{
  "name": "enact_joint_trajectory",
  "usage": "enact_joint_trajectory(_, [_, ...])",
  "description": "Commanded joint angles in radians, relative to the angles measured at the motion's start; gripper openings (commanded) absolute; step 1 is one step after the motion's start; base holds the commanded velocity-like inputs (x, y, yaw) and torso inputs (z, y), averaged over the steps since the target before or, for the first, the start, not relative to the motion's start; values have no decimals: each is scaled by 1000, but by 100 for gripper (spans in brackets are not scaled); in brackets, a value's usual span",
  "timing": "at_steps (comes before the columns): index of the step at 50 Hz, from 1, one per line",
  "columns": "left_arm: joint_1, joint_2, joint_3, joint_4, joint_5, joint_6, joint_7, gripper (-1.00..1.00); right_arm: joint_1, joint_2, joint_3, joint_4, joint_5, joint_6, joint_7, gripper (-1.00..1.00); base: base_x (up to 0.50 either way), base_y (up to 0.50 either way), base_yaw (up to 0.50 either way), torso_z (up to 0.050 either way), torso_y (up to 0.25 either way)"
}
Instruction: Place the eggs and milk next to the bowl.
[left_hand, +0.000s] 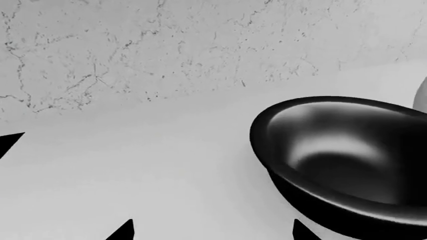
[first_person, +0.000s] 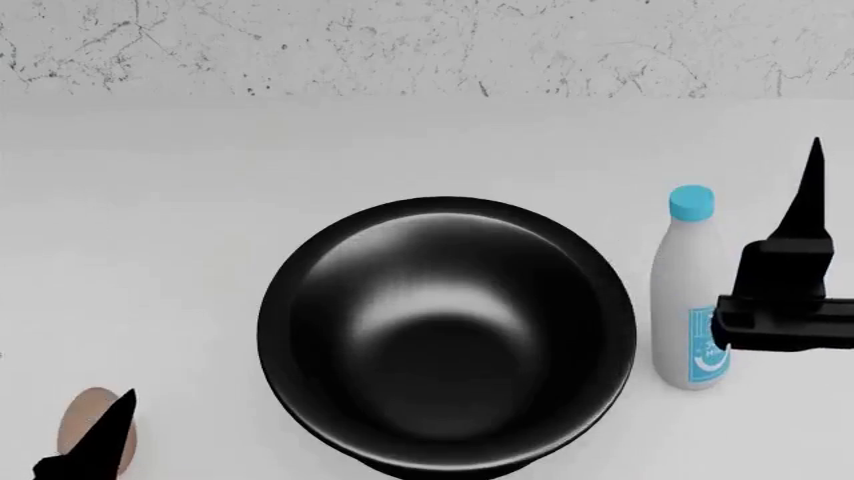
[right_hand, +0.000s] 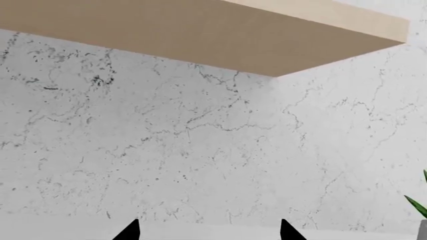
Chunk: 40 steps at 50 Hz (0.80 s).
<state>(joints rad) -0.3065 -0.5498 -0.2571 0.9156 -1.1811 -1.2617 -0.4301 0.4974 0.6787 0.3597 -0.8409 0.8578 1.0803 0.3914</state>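
The large glossy black bowl (first_person: 447, 330) sits in the middle of the white counter and also shows in the left wrist view (left_hand: 340, 155). The milk bottle (first_person: 683, 290) stands upright just right of the bowl, with a light blue cap and a blue label. A pale tan egg (first_person: 83, 420) lies left of the bowl, partly hidden by my left gripper's finger (first_person: 114, 425). The reddish-brown egg is out of view. My left gripper (left_hand: 212, 232) is open and empty. My right gripper (right_hand: 208, 231) is open and empty, just right of the bottle, with one finger (first_person: 809, 200) pointing at the wall.
A marbled white wall (first_person: 400, 40) runs along the back of the counter. A wooden shelf (right_hand: 200, 35) hangs on the wall above. A green plant (right_hand: 419, 207) stands at the far right.
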Motion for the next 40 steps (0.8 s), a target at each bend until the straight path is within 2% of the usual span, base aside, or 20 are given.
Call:
enact_joint_trajectory(1, [50, 6, -118, 16, -187, -15, -50, 100, -3, -14, 34, -8, 3, -1, -21, 100, 0, 0, 0, 0, 0])
enact_joint_trajectory(15, [100, 0, -124, 22, -185, 3, -39, 100, 7, -11, 6, -1, -1, -6, -16, 100, 0, 0, 0, 0, 0])
enact_joint_trajectory(28, [127, 3, -101, 15, -83, 29, -16, 100, 21, -9, -9, 6, 4, -4, -9, 100, 0, 0, 0, 0, 0])
enact_joint_trajectory(40, [161, -1, -20, 2, 80, 76, 32, 100, 15, -9, -30, 23, -14, -26, -17, 100, 0, 0, 0, 0, 0])
